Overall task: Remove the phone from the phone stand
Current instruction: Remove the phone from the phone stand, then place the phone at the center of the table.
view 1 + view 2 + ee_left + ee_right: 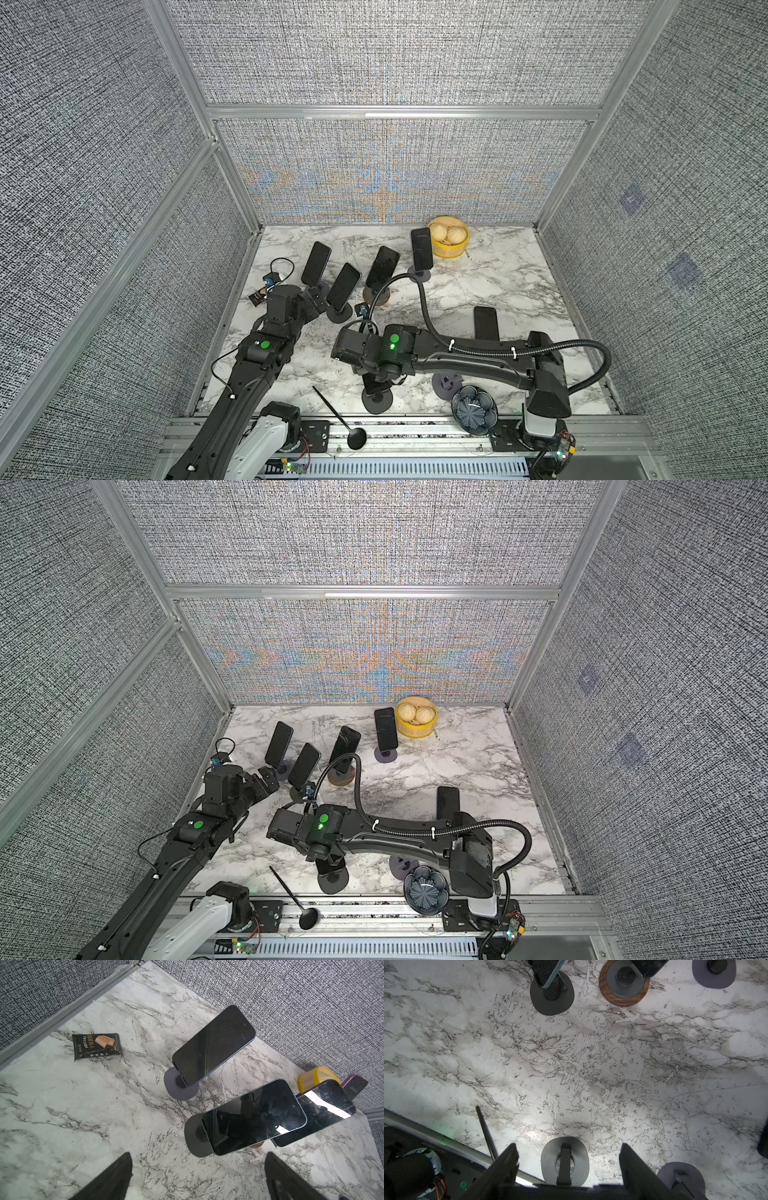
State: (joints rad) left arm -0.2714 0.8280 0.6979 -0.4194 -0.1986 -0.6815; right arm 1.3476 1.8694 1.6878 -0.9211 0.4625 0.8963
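At the table's front, a dark phone (372,385) on a black round-based phone stand (377,402) is mostly hidden under my right wrist in both top views. My right gripper (376,379) is shut on the phone. In the right wrist view its two fingers (506,1167) straddle the phone's dark top edge (571,1190), with the stand's base (548,1159) and hinge arm right below. My left gripper (316,300) hovers open at the left, facing a phone on a stand (253,1118). Nothing lies between its fingertips (122,1169).
Several more phones on stands (383,268) stand across the back half. One phone (486,324) lies flat at the right. A yellow steamer with buns (449,237) is at the back. A black spoon (338,413), a blue bowl (473,409), an empty purple stand (446,382) and a snack packet (96,1046) are also here.
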